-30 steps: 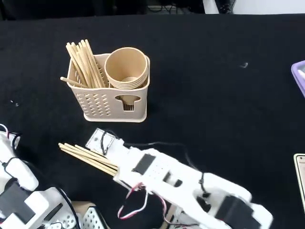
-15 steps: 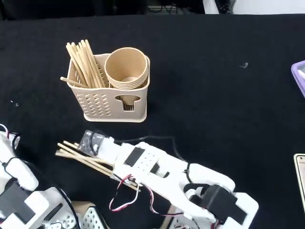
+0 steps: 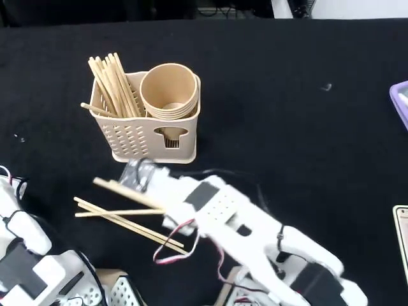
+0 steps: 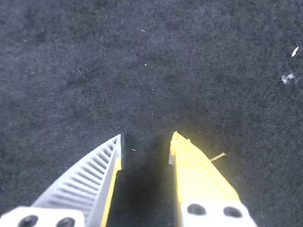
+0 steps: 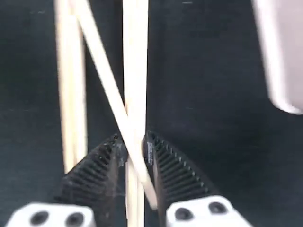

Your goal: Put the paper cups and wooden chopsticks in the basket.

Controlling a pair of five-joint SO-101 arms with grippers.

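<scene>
A beige perforated basket [image 3: 143, 137] stands at the back left, with a stack of paper cups [image 3: 169, 89] and a bunch of wooden chopsticks [image 3: 115, 83] upright in it. In front of it my right gripper [image 3: 145, 180] is shut on a pair of chopsticks [image 3: 121, 189], held just above the table. The right wrist view shows the gripper [image 5: 134, 146] clamped on that pair [image 5: 135, 71]. Several loose chopsticks [image 3: 124, 220] lie crossed on the black table below. My left gripper [image 4: 145, 142] hangs open over bare cloth, holding nothing.
The left arm's white body [image 3: 25, 255] sits at the front left corner beside a small perforated part [image 3: 121, 290]. A purple object [image 3: 400, 102] and a card [image 3: 401, 229] lie at the right edge. A pale blurred edge [image 5: 281, 52] is near the right gripper.
The right gripper has lifted a pair of chopsticks out of the lying bunch and swung toward the basket. The remaining sticks have spread apart on the table.
</scene>
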